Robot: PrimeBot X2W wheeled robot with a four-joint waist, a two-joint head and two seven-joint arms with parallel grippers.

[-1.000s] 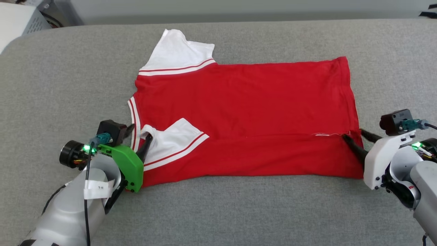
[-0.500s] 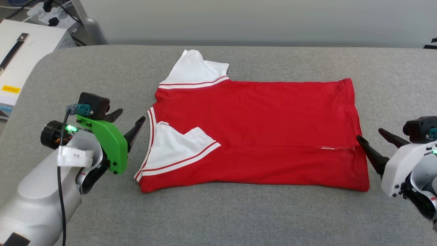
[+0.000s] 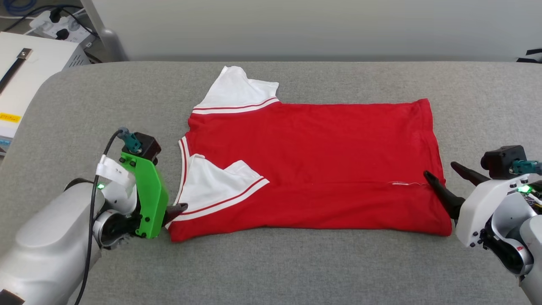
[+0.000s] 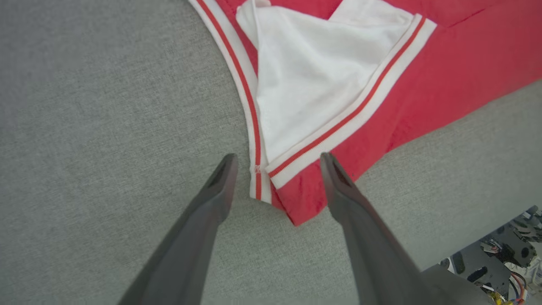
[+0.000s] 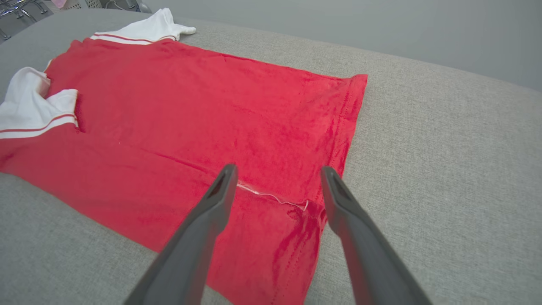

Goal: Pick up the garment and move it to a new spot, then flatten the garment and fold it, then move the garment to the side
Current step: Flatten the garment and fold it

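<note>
Jersey T-shirt (image 3: 313, 169), red with white sleeves, lies flat; left gripper (image 4: 277, 156) gapes astride its near-left corner, right gripper (image 5: 275, 167) gapes over right hem.

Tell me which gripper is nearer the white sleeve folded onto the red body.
Left. The left gripper, open, straddles the garment's corner just beside the folded sleeve; the right gripper is open at the hem, the opposite end.
</note>
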